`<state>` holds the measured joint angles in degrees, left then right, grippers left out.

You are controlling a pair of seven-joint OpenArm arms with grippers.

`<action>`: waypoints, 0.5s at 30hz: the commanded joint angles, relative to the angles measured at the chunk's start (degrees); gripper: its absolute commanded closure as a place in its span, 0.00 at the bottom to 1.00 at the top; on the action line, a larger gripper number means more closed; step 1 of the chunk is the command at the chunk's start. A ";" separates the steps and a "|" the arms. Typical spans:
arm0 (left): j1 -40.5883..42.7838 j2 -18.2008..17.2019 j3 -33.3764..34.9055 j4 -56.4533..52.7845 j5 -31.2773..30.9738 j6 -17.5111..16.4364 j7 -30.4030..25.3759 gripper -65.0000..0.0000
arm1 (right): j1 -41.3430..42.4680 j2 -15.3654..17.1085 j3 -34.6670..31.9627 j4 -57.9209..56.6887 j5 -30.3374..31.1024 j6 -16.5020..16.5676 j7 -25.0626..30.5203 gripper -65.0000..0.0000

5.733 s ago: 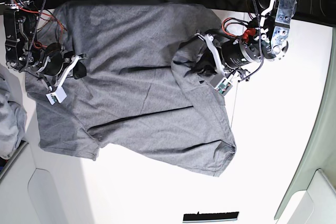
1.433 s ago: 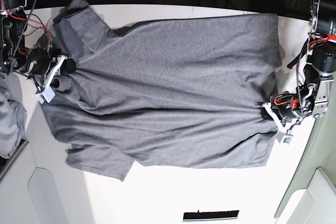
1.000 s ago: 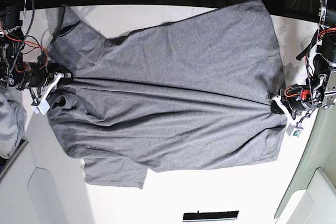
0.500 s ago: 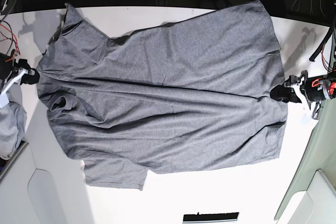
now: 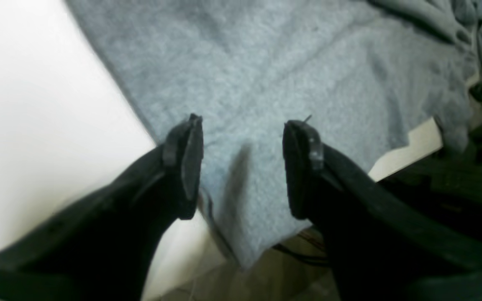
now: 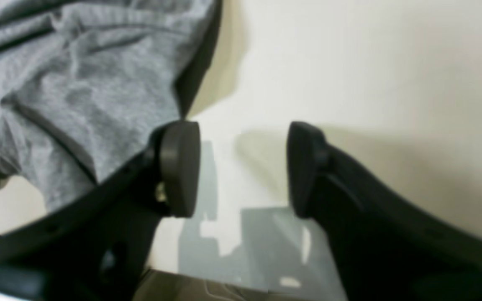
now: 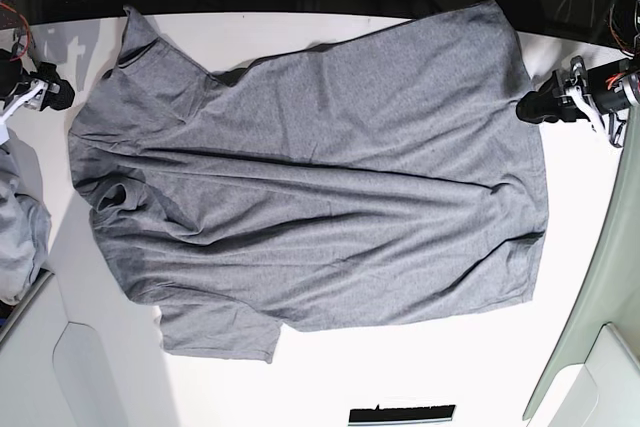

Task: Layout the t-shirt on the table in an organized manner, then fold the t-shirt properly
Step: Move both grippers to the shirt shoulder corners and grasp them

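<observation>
The heather-grey t-shirt [image 7: 310, 177] lies spread on the white table [image 7: 400, 367], its neckline [image 7: 112, 197] at the left and its hem at the right, with long creases across the middle. My left gripper [image 7: 527, 108] hangs open at the hem's far right corner. In the left wrist view its fingers [image 5: 184, 163] stand wide apart above the t-shirt [image 5: 287, 62], holding nothing. My right gripper [image 7: 60, 95] is open beside the left sleeve. The right wrist view shows the right gripper [image 6: 243, 167] over bare table [image 6: 370, 83], with the t-shirt [image 6: 78, 83] to its left.
A paler grey cloth bundle [image 7: 20, 237] sits at the left edge. A black strip [image 7: 400, 413] lies near the front edge. White bins stand at the front left [image 7: 90, 377] and front right [image 7: 610, 367]. Dark cables run behind the table's far edge.
Both grippers opened and let go of the shirt, then drew outward and toward the far edge. The shirt settled flat and stayed where it was stretched.
</observation>
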<state>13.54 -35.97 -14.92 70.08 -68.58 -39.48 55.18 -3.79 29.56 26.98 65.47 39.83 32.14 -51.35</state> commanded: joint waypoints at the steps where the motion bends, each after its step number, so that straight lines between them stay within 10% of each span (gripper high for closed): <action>1: 0.87 -1.01 -1.46 0.74 -1.11 -0.52 -0.52 0.48 | 0.42 0.76 -0.48 0.13 0.02 0.20 0.28 0.49; 15: 11.32 -1.03 -7.65 2.45 -2.99 -0.52 3.04 0.48 | 0.46 -6.27 -4.35 0.17 2.86 0.26 -1.22 0.49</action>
<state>25.12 -35.70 -22.09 71.68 -70.28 -39.48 58.59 -3.18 23.00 22.83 65.52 44.58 32.99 -49.58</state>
